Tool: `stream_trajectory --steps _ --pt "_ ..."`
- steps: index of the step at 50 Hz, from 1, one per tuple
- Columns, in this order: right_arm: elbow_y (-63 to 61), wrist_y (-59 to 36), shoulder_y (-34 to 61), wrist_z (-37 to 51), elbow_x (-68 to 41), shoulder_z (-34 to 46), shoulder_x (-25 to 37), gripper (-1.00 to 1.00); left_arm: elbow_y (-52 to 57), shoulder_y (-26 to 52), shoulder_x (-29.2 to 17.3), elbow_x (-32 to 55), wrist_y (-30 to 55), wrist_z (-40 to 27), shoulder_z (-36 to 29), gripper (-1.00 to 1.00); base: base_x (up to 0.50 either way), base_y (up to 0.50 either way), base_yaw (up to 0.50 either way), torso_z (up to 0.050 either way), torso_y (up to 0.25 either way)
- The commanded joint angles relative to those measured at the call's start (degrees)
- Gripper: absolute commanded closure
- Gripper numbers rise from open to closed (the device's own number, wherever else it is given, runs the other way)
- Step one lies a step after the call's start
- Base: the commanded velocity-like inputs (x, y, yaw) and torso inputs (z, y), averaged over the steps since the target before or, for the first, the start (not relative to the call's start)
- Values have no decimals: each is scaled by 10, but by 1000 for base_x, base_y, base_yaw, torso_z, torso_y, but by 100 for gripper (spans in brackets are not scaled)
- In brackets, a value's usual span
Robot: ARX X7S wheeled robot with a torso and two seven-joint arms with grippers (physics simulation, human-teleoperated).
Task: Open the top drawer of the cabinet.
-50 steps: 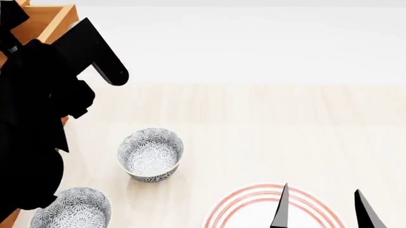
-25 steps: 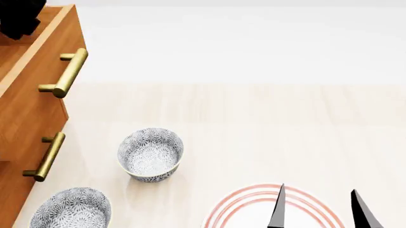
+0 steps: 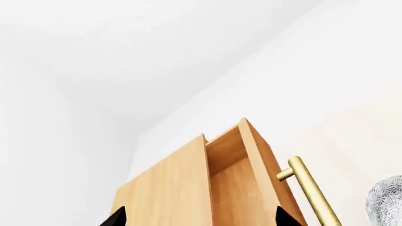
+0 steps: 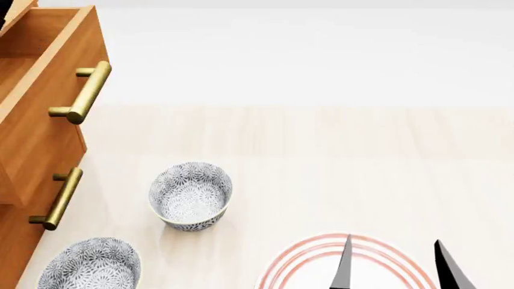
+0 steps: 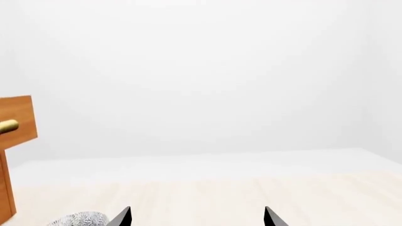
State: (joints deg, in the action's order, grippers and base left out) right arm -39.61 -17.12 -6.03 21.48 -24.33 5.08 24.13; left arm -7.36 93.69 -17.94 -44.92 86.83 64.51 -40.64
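Left hand (image 3: 197, 217) spread wide, empty; top drawer (image 4: 50, 90) pulled out.

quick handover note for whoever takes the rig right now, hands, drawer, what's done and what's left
Left hand: open, empty, only its fingertips show in the left wrist view, apart from the cabinet; not in the head view.
Right hand: open, empty, over the red-ringed plate.
Top drawer: pulled out past the front below it, inside visible, handle free.
Two patterned bowls sit on the table beside the cabinet.
Done: drawer looks open.
Left: probably nothing; pull further only if full extension is wanted.
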Motion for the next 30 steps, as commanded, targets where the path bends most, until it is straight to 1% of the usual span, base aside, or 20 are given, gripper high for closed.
stream_trajectory --steps 1,2,4,6,7,10,12,15,23,24,30 --pt "5 -4 4 2 2 6 1 -100 -113 14 54 -151 31 228 51 -100 0 0 0 0 0" --pt "5 -4 4 2 2 7 1 -100 -124 12 61 -180 31 250 60 -100 0 0 0 0 0" --pt "6 -4 4 1 2 8 2 -100 -147 12 77 -191 31 254 89 -100 0 0 0 0 0" --pt "7 -3 4 1 4 9 2 -100 -158 15 85 -182 31 255 103 -100 0 0 0 0 0" --pt "9 -3 4 1 4 10 1 -100 -161 18 89 -164 32 255 109 -100 0 0 0 0 0" --pt "8 -6 6 3 5 11 2 -100 -167 17 99 -165 32 255 133 -100 0 0 0 0 0" --pt "6 -8 6 4 5 12 3 -100 -165 1 100 -179 31 255 133 -100 0 0 0 0 0" --pt "7 -9 7 5 6 13 3 -100 -173 0 104 -182 31 255 140 -100 0 0 0 0 0" --pt "8 -7 6 6 4 11 5 -100 -220 -5 135 -245 30 253 195 -100 0 0 0 0 0" --pt "9 -6 6 6 4 11 5 -100 -221 -10 140 -251 29 248 209 -100 0 0 0 0 0" --pt "14 -4 8 5 5 12 5 -100 -234 -24 148 -249 16 218 237 -100 0 0 0 0 0"
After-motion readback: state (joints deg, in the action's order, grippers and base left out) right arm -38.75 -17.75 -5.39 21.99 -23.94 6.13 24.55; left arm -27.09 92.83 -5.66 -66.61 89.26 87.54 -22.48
